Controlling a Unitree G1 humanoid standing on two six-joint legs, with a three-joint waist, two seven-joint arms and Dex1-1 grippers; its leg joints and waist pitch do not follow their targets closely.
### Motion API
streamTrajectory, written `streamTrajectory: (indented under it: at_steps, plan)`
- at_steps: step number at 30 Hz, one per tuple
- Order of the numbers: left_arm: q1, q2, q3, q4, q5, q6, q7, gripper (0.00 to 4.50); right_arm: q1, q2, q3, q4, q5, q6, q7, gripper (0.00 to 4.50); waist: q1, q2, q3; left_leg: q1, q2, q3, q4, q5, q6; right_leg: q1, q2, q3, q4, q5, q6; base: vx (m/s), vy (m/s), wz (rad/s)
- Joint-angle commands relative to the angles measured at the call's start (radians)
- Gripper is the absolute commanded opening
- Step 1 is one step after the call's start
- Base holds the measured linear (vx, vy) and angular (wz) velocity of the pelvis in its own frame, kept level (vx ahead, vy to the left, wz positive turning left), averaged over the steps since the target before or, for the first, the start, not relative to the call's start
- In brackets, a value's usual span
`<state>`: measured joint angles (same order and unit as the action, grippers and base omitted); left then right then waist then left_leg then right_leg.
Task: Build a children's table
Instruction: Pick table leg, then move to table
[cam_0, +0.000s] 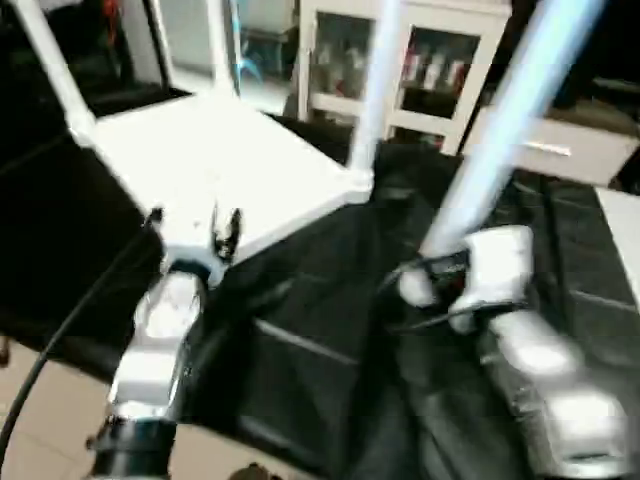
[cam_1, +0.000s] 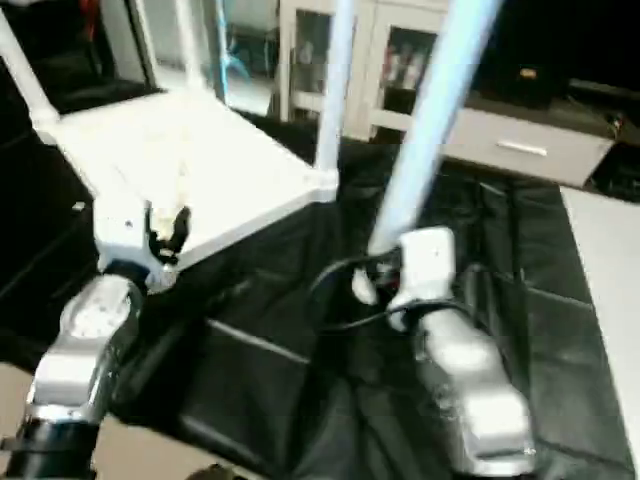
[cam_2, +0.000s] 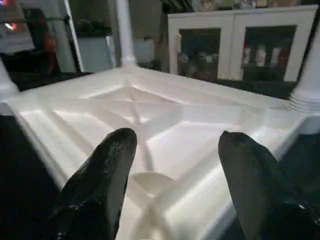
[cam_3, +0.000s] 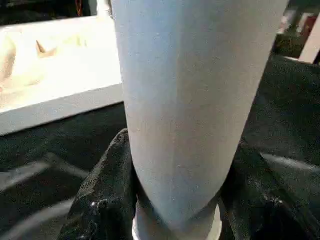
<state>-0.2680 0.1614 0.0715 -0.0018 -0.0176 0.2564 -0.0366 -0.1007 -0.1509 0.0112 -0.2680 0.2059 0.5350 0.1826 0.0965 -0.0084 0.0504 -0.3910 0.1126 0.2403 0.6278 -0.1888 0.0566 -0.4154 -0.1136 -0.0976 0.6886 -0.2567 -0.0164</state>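
While the table top serves as the landmark for every position below, the lines read as follows.

Table top (cam_0: 220, 160): white plastic, lying upside down on a black cloth (cam_0: 330, 330), ribbed X-braced underside facing up.

Fitted legs: three white tube legs stand upright in corner sockets of the top; one (cam_0: 372, 90) at the corner nearest the right gripper, one (cam_0: 45, 60) at the far left corner, one (cam_2: 124, 32) at the far corner.

Open socket (cam_2: 150, 182): round, with no leg in it, at the near corner of the top, directly ahead of the left gripper's fingers.

Left gripper (cam_0: 188, 232): hovers just over the near edge of the top; black fingers (cam_2: 105, 185) spread apart, with nothing between them.

Right gripper (cam_0: 432, 280): off the top's right side, above the black cloth; fingers (cam_3: 107, 195) pressed against both sides of the fourth leg, clamping it near its lower end.

Fourth leg (cam_0: 505, 125): white tapered tube, tilted, rising away from the right gripper, apart from the top.

Cabinet (cam_0: 410, 60): white, glass-fronted, behind the top.
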Motion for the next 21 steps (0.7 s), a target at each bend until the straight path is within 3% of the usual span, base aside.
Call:
streamTrajectory:
  at_steps: [1, 2, 3, 4, 5, 6, 7, 8, 9, 10, 11, 12, 13, 14, 15, 16, 17, 18, 19, 20, 21]
  plan:
    - [-0.036, -0.001, -0.011, -0.034, 0.016, -0.005, 0.003, 3.05, -0.013, -0.006, -0.022, 0.002, 0.010, -0.017, -0.009, 1.86, -0.016, -0.005, -0.039, 0.082, 0.157, 0.029, -0.183, -0.591, -0.118, -0.007, -0.008, -0.002, -0.034, -0.230, -0.027, -0.095, 0.104, -0.21]
    - [-0.043, 0.002, -0.011, -0.031, 0.016, -0.010, -0.002, 3.05, -0.016, -0.008, -0.016, 0.003, 0.009, -0.017, -0.005, 1.86, 0.030, -0.052, -0.042, 0.163, 0.095, 0.032, 0.067, -0.586, -0.176, -0.113, -0.152, 0.158, -0.252, -0.638, -0.016, -0.050, 0.030, -0.11]
    - [-0.056, 0.000, -0.010, -0.023, 0.017, -0.010, -0.004, 3.05, -0.021, -0.008, -0.010, 0.010, -0.002, -0.032, 0.002, 1.86, 0.033, -0.049, -0.035, -0.004, 0.023, -0.113, 0.151, -0.362, -0.101, 0.048, -0.220, 0.304, -0.248, -0.813, -0.005, -0.087, 0.139, -0.42]
    - [-0.062, 0.000, -0.011, -0.015, 0.022, -0.020, 0.004, 3.05, -0.022, -0.004, -0.012, 0.019, -0.002, -0.040, 0.005, 1.86, 0.037, -0.045, -0.040, -0.044, -0.022, -0.171, 0.170, -0.231, -0.111, 0.088, -0.187, 0.282, -0.221, -0.851, 0.009, -0.017, 0.207, -0.80]
    - [-0.066, 0.002, -0.012, -0.009, 0.021, -0.028, 0.003, 3.05, -0.022, -0.001, -0.015, 0.028, -0.002, -0.047, 0.006, 1.86, 0.054, -0.054, -0.035, -0.013, -0.013, -0.182, 0.128, -0.226, -0.112, 0.071, -0.138, 0.298, -0.232, -0.830, -0.003, -0.017, 0.207, -0.80]
    - [-0.066, 0.002, -0.012, -0.009, 0.021, -0.028, 0.003, 3.05, -0.022, -0.001, -0.015, 0.028, -0.002, -0.047, 0.006, 1.86, 0.055, -0.049, -0.033, 0.017, -0.017, -0.182, 0.102, -0.250, -0.097, 0.060, -0.104, 0.303, -0.235, -0.766, -0.041, -0.038, 0.214, -0.70]
    - [-0.072, 0.011, -0.018, 0.002, 0.024, -0.032, 0.001, 3.05, -0.028, -0.002, -0.018, 0.046, -0.003, -0.060, 0.005, 1.86, 0.049, -0.045, -0.044, 0.062, -0.034, -0.160, 0.027, -0.243, -0.057, 0.057, -0.014, 0.294, -0.224, -0.633, -0.074, -0.126, 0.259, -0.40]
    - [-0.072, 0.014, -0.018, 0.009, 0.026, -0.038, 0.002, 3.05, -0.031, -0.004, -0.018, 0.051, -0.003, -0.064, 0.007, 1.86, 0.006, -0.033, -0.031, 0.124, -0.013, -0.136, -0.063, -0.302, 0.017, -0.025, 0.093, 0.223, -0.182, -0.506, -0.044, -0.126, 0.259, -0.40]
    - [-0.069, 0.013, -0.014, 0.012, 0.025, -0.036, 0.002, 3.05, -0.034, -0.004, -0.019, 0.055, -0.004, -0.066, 0.010, 1.86, -0.017, -0.007, -0.043, 0.157, 0.022, -0.127, -0.092, -0.387, 0.060, -0.065, 0.110, 0.165, -0.131, -0.428, -0.049, -0.176, 0.245, -0.37]
    - [-0.063, 0.017, -0.015, 0.013, 0.036, -0.035, 0.008, 3.05, -0.038, -0.006, -0.018, 0.059, -0.007, -0.069, 0.012, 1.86, -0.035, 0.025, -0.048, 0.100, 0.099, -0.114, -0.171, -0.508, 0.138, -0.044, 0.077, 0.054, 0.046, -0.233, -0.070, -0.176, 0.250, -0.51]
    - [-0.052, 0.021, -0.018, 0.015, 0.051, -0.035, 0.008, 3.05, -0.045, -0.008, -0.020, 0.064, -0.007, -0.068, 0.016, 1.86, -0.025, 0.035, -0.029, 0.084, 0.139, -0.085, -0.200, -0.562, 0.140, -0.028, 0.042, -0.015, 0.076, -0.111, -0.103, -0.176, 0.250, -0.51]
    - [-0.048, 0.022, -0.021, 0.016, 0.055, -0.037, 0.006, 3.05, -0.048, -0.009, -0.020, 0.065, -0.006, -0.067, 0.017, 1.86, -0.031, 0.009, -0.031, 0.094, 0.153, -0.069, -0.197, -0.624, 0.113, -0.018, 0.028, -0.043, 0.083, -0.090, -0.090, -0.162, 0.271, -0.59]
    - [-0.041, 0.016, -0.019, 0.013, 0.053, -0.032, 0.009, 3.05, -0.052, -0.011, -0.021, 0.067, -0.006, -0.066, 0.017, 1.86, -0.015, 0.017, -0.041, 0.109, 0.161, -0.028, -0.209, -0.759, -0.016, 0.009, 0.015, -0.071, 0.086, -0.089, -0.067, -0.108, 0.218, -0.54]
    - [-0.033, 0.014, -0.022, 0.010, 0.058, -0.035, 0.012, 3.05, -0.057, -0.016, -0.020, 0.070, -0.009, -0.065, 0.020, 1.86, -0.025, -0.019, -0.058, 0.160, 0.163, -0.024, -0.208, -0.703, -0.162, 0.015, -0.022, -0.042, 0.030, -0.099, -0.067, -0.108, 0.218, -0.54]
    - [-0.030, 0.012, -0.023, 0.009, 0.059, -0.035, 0.014, 3.05, -0.058, -0.020, -0.017, 0.072, -0.014, -0.065, 0.020, 1.86, -0.008, -0.038, -0.068, 0.161, 0.134, -0.005, -0.177, -0.619, -0.262, 0.027, -0.070, 0.002, -0.020, -0.153, -0.097, -0.042, 0.176, -0.66]
    - [-0.015, 0.005, -0.027, 0.006, 0.066, -0.037, 0.027, 3.05, -0.064, -0.033, -0.008, 0.079, -0.030, -0.065, 0.022, 1.86, 0.061, -0.052, -0.062, 0.013, 0.096, -0.126, 0.125, -0.372, -0.202, 0.102, -0.379, 0.174, -0.202, -0.469, -0.043, -0.095, 0.183, -0.59]
    - [-0.006, -0.001, -0.027, 0.004, 0.069, -0.040, 0.039, 3.05, -0.067, -0.036, -0.007, 0.083, -0.031, -0.064, 0.026, 1.86, 0.044, -0.044, -0.080, -0.090, 0.010, -0.215, 0.227, -0.201, -0.197, 0.165, -0.325, 0.156, -0.172, -0.413, 0.028, -0.095, 0.183, -0.59]
    - [0.006, -0.013, -0.023, 0.001, 0.069, -0.041, 0.060, 3.05, -0.071, -0.041, -0.005, 0.089, -0.030, -0.064, 0.034, 1.86, 0.043, -0.063, -0.065, -0.086, 0.023, -0.212, 0.209, -0.157, -0.214, 0.148, -0.294, 0.106, -0.187, -0.368, 0.029, -0.091, 0.227, -0.51]
    - [0.014, -0.021, -0.021, -0.001, 0.072, -0.040, 0.076, 3.05, -0.073, -0.046, -0.004, 0.091, -0.027, -0.067, 0.043, 1.86, 0.047, -0.051, -0.043, -0.035, 0.039, -0.194, 0.137, -0.083, -0.222, 0.096, -0.221, 0.012, -0.193, -0.291, -0.069, -0.066, 0.237, -0.43]
    - [0.017, -0.027, -0.019, 0.001, 0.075, -0.041, 0.088, 3.05, -0.078, -0.048, -0.005, 0.095, -0.024, -0.071, 0.053, 1.86, 0.040, -0.025, -0.054, 0.005, 0.055, -0.179, 0.011, 0.023, -0.175, 0.103, -0.130, -0.057, -0.177, -0.302, -0.152, -0.066, 0.237, -0.43]
    - [0.019, -0.034, -0.024, 0.005, 0.088, -0.048, 0.098, 3.05, -0.085, -0.049, -0.008, 0.098, -0.015, -0.075, 0.067, 1.86, 0.024, 0.025, -0.059, 0.008, 0.084, -0.192, -0.105, -0.067, -0.100, 0.111, -0.011, -0.074, -0.116, -0.258, -0.130, -0.044, 0.267, -0.19]
